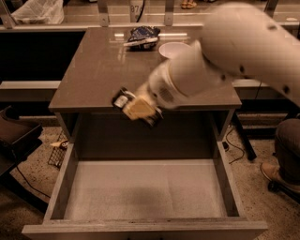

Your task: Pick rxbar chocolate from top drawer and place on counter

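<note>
Counter (93, 70) front edge | hand (130, 105) grips rxbar chocolate (121, 100) | above open top drawer (62, 187)

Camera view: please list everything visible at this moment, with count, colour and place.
rxbar chocolate: one, dark wrapper with a white label, held in the air at the counter's front edge, above the drawer.
counter: one, glossy grey-brown, centre.
top drawer: one, grey-brown walls and pale floor, pulled open below the counter.
snack bag: one, blue and white, at the back of the counter.
bowl: one, white, on the counter beside the snack bag, partly hidden by the arm.
plastic bag: one, white, background at upper left.
arm: one, white, reaching in from the right over the counter.
gripper: one, tan, shut on the rxbar chocolate at the counter's front edge.
</note>
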Controlling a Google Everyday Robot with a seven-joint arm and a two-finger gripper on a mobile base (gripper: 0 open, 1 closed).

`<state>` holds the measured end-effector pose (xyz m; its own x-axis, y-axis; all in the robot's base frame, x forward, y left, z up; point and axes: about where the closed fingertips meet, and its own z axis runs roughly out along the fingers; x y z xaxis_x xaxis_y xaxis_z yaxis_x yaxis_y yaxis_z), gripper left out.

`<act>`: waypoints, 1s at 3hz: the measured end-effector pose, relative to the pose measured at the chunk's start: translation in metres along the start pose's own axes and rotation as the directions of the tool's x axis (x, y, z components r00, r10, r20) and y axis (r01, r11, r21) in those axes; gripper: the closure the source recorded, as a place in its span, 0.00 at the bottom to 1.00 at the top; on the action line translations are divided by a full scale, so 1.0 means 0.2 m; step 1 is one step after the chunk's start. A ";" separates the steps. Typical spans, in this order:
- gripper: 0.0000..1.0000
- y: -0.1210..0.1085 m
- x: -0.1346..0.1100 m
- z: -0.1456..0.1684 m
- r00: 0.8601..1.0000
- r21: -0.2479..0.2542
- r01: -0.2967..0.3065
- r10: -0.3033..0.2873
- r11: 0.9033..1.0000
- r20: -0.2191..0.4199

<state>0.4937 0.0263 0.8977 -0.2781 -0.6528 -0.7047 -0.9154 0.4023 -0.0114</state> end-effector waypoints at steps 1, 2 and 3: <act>1.00 -0.07 -0.45 0.06 0.994 -0.003 0.083 -0.083 0.997 0.077; 1.00 -0.13 -0.80 0.21 0.984 0.027 0.117 -0.120 0.993 0.129; 1.00 -0.21 -1.02 0.42 0.981 0.042 0.127 -0.132 0.991 0.143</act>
<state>0.6130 0.1967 0.9814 -0.1107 -0.6013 -0.7913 -0.9304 0.3427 -0.1303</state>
